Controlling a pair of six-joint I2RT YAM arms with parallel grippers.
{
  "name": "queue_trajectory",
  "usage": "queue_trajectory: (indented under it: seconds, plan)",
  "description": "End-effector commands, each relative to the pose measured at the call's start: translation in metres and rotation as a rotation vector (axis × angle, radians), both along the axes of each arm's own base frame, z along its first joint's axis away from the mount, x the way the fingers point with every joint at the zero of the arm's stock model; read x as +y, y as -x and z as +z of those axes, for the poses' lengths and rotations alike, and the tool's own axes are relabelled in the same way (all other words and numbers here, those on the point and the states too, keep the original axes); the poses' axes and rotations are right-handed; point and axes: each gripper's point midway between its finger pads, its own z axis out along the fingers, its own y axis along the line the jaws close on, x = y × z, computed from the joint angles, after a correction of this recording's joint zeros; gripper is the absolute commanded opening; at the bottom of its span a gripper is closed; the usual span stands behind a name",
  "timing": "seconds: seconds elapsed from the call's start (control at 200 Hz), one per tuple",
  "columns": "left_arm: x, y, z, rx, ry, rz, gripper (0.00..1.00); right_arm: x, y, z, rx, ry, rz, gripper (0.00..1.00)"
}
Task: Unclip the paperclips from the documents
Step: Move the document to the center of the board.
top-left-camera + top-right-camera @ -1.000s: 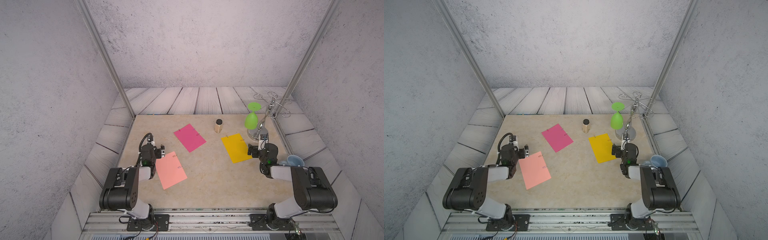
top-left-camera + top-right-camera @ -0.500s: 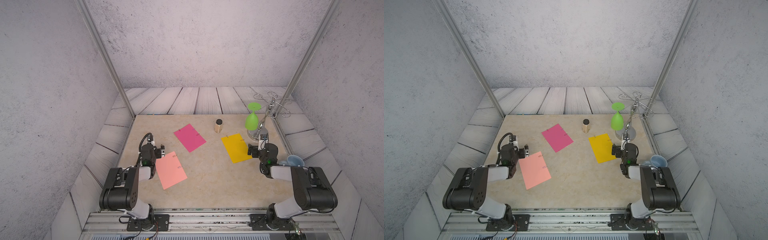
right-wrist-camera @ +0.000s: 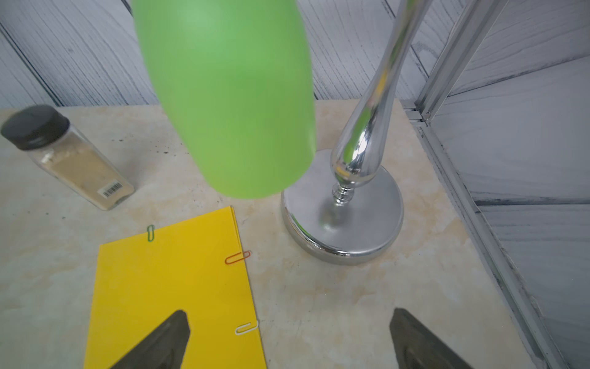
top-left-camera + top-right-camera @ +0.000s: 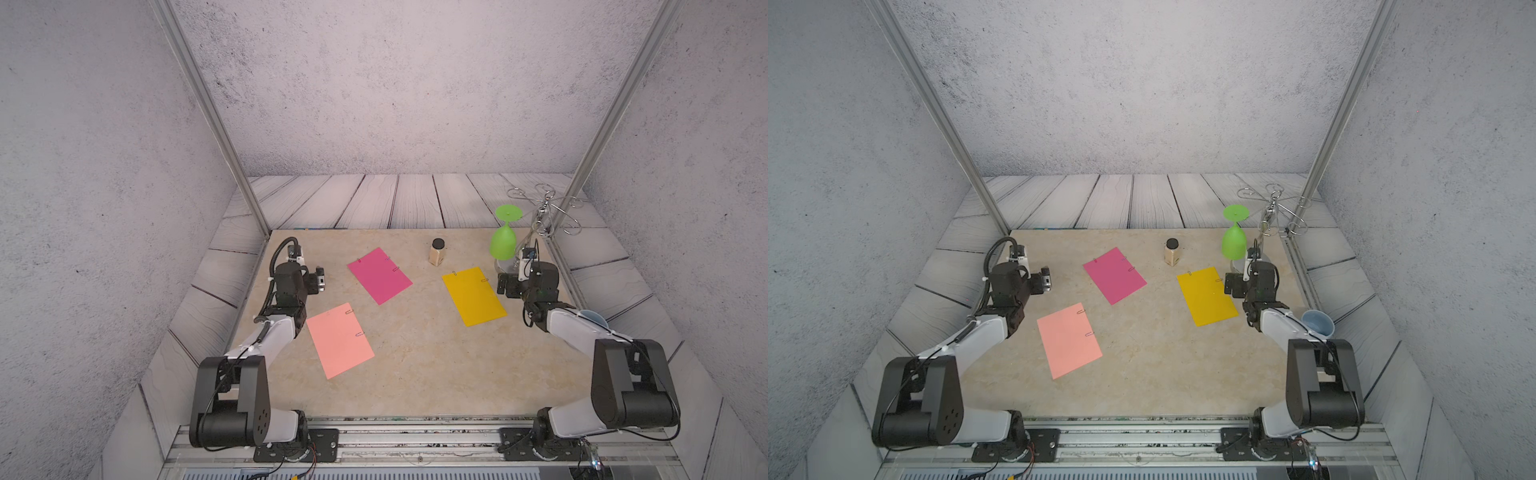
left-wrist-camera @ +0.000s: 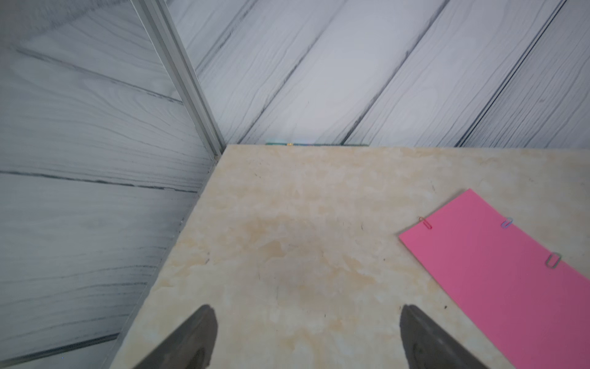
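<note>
My left gripper [image 5: 306,322] hangs spread over bare surface [image 5: 287,223]. My right gripper [image 3: 287,322], also spread, straddles an edge of the yellow sheet [image 3: 166,287], where clips [image 3: 238,257] sit. I fear pinching flat wire will drag the paper along, or my wrist will knock the glass [image 3: 230,96] hanging close by.

Paperclips [image 3: 238,257] grip three flat documents [image 4: 380,276]
</note>
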Motion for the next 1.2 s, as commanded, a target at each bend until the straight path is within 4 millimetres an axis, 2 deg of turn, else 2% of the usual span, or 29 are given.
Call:
queue_trajectory:
  seconds: [0.0,0.1,0.265,0.37,0.485,0.596,0.711,0.771,0.986,1.071,1.196]
  plan:
    - [-0.004,0.019,-0.024,0.183,0.042,0.030,0.93,0.007,0.035,-0.018,0.211,-0.075,-0.031,0.99]
    - [-0.013,0.030,-0.028,0.251,0.115,0.034,0.93,0.026,0.051,-0.017,0.300,-0.122,0.014,0.99]
    - [-0.060,0.045,-0.034,0.354,0.200,-0.094,0.93,0.060,0.078,-0.028,0.428,-0.157,0.098,0.99]
    - [-0.089,0.054,-0.041,0.427,0.226,-0.164,0.93,0.072,0.082,-0.036,0.480,-0.199,0.136,1.00]
    - [-0.116,0.060,-0.048,0.491,0.282,-0.244,0.93,0.077,0.076,-0.041,0.502,-0.216,0.155,0.83]
    - [-0.135,0.062,-0.053,0.527,0.347,-0.318,0.93,0.079,0.066,-0.046,0.501,-0.215,0.154,0.74]
    - [-0.148,0.064,-0.061,0.581,0.378,-0.371,0.93,0.078,0.058,-0.059,0.536,-0.180,0.150,0.65]
    - [-0.154,0.065,-0.063,0.601,0.385,-0.395,0.93,0.078,0.055,-0.067,0.561,-0.161,0.149,0.64]
    - [-0.163,0.065,-0.067,0.629,0.426,-0.428,0.94,0.082,0.049,-0.089,0.619,-0.141,0.141,0.54]
    - [-0.164,0.065,-0.068,0.635,0.430,-0.424,0.94,0.084,0.049,-0.098,0.644,-0.130,0.141,0.54]
    - [-0.170,0.066,-0.072,0.661,0.462,-0.446,0.92,0.082,0.045,-0.101,0.671,-0.114,0.126,0.54]
